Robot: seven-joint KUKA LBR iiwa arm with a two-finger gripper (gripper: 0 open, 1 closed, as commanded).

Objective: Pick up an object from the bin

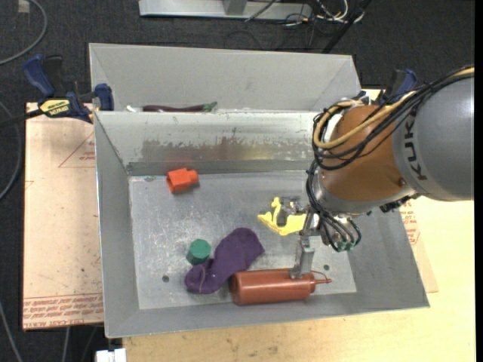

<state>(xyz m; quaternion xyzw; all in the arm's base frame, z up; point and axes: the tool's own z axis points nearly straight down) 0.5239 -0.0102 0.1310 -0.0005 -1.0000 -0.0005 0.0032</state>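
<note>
My gripper (299, 271) reaches down at the bin's front right, its tip right at the top of a reddish-brown bottle (268, 287). The bottle lies on its side along the front wall, with its thin nozzle pointing right. Whether the tip touches the bottle I cannot tell. A yellow toy (279, 219) lies just behind the gripper, to its left. A purple cloth (226, 261) is crumpled against the bottle's left end.
A small green cap (199, 250) sits at the purple cloth's left edge. An orange block (182, 179) rests near the back wall on the left. The arm's orange cover and cables hang over the bin's right side.
</note>
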